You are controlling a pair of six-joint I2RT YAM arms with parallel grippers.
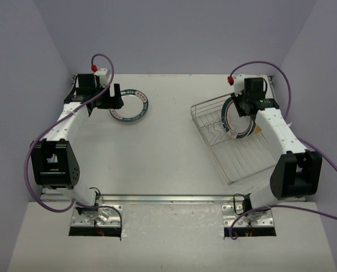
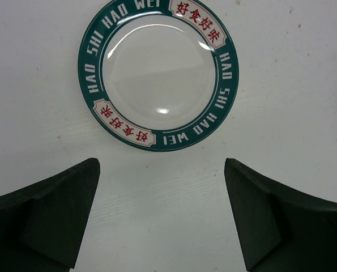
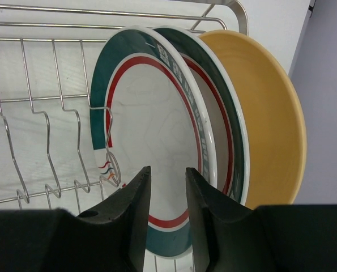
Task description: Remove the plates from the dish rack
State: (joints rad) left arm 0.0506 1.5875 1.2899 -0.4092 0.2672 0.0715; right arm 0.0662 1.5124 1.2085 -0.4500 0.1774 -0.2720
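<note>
Pale table [image 1: 168, 153], lilac walls [image 1: 174, 34]; left gripper [image 2: 161, 170] gapes by one plate [image 2: 158, 73], right gripper [image 3: 167, 175] narrowly parted before racked plates [image 3: 157, 130]

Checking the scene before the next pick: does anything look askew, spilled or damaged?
The dish rack sits skewed, its sides at an angle to the table edges rather than square. Otherwise nothing stands out: the three plates in it stand upright and look intact, and the unloaded plate lies flat on the table.

dish rack [image 1: 243, 161]: three plates [image 3: 151, 130] upright | fourth plate [image 2: 157, 73]: flat on table [image 1: 168, 158]
</note>
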